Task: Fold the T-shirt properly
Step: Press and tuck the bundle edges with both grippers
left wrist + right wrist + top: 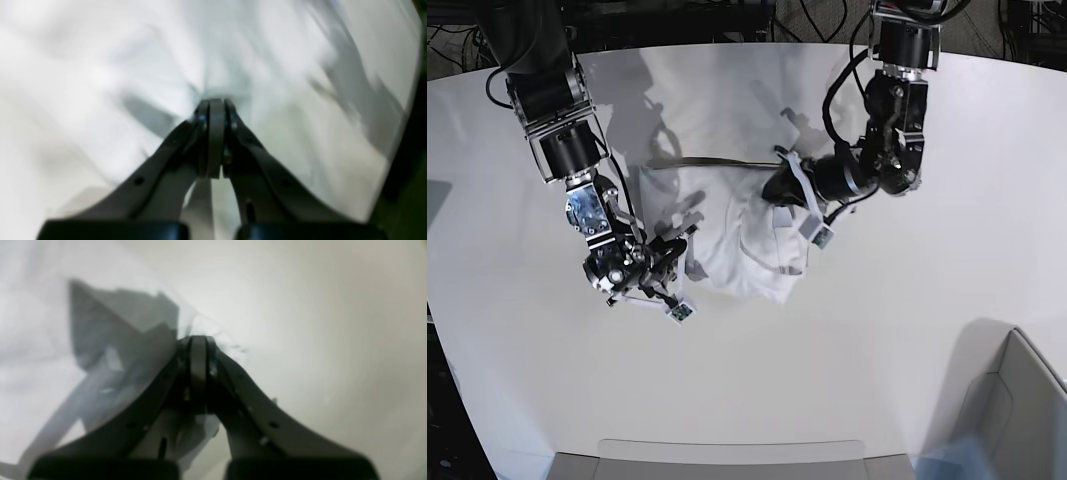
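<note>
Overhead base view; two close wrist views along T-shirt (727, 225).

T-shirt (100, 66) fabric blurred in both wrist views, claw tips buried in cloth

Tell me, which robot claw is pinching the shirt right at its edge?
The right gripper. It nips the wrinkled white cotton T-shirt at its edge, with bare white tabletop beside it. The left gripper has cloth all around its tip.

Left gripper (215, 103) pinched tight, jaws pressed together on white fabric, arm reaching down from the worktop's far edge, wrist bent inward. Right gripper (198, 340) likewise clamped on cloth, arm stretched from the far corner, wrist angled toward centre.
</note>
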`<state>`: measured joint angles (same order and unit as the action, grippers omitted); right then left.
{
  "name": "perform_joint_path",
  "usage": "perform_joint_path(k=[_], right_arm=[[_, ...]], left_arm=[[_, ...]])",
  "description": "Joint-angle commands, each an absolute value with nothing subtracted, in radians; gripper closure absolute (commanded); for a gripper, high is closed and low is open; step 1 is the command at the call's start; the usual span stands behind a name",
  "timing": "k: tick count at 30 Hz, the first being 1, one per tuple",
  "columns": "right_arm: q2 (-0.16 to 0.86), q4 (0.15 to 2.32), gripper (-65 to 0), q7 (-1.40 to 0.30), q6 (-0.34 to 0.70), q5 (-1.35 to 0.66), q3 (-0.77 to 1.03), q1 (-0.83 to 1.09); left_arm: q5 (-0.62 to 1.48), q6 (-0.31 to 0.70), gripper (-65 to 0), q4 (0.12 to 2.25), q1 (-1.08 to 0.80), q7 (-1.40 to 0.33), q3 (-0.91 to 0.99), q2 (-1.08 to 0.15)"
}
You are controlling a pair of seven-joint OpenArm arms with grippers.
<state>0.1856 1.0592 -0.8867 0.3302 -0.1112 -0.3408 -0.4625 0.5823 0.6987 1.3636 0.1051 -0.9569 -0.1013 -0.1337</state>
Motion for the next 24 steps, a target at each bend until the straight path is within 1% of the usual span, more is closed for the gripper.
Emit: perform_joint_path(k=[1, 4, 7, 10, 12, 14, 16, 18, 22, 24], right_arm=[[0.197, 1.096, 0.0, -0.969, 0.354, -0.124, -0.344, -0.433], [0.205, 1.236, 0.0, -1.067, 0.355, -0.124, -0.344, -0.344], [0.232, 1.440, 0.0, -1.167, 0.355, -0.124, -0.344, -0.223], [0.237, 1.606, 0.0, -1.181, 0.355, -0.124, -0.343, -0.120], [0.240, 1.687, 0.0, -1.179, 0.355, -0.122, -0.337, -0.091], [0.242, 1.750, 0.0, -1.179, 0.354, -0.120, -0.321, -0.085], [0.236, 1.799, 0.0, -1.175, 0.354, -0.120, -0.265, -0.088], [0.231, 1.830, 0.0, -1.129, 0.354, -0.125, -0.203, -0.099], [0.229, 1.840, 0.0, -1.007, 0.354, -0.125, -0.107, -0.107], [0.229, 1.801, 0.0, -0.984, 0.352, -0.122, -0.081, -0.127]], left_arm=[[0.596, 0.698, 0.0, 1.354, 0.136, -0.929, -0.077, -0.137], [0.596, 0.698, 0.0, 1.279, 0.189, -0.923, -0.021, -0.137], [0.596, 0.698, 0.0, 1.207, 0.254, -0.872, 0.033, -0.137], [0.596, 0.698, 0.0, 1.175, 0.309, -0.849, 0.071, -0.137], [0.598, 0.698, 0.0, 1.185, 0.329, -0.848, 0.077, -0.137], [0.598, 0.698, 0.0, 1.228, 0.329, -0.845, 0.077, -0.137], [0.598, 0.698, 0.0, 1.297, 0.325, -0.843, 0.079, -0.134], [0.599, 0.698, 0.0, 1.379, 0.309, -0.848, 0.079, -0.133], [0.604, 0.698, 0.0, 1.573, 0.189, -0.849, 0.061, -0.125], [0.599, 0.698, 0.0, 1.658, 0.107, -0.863, 0.019, -0.101]])
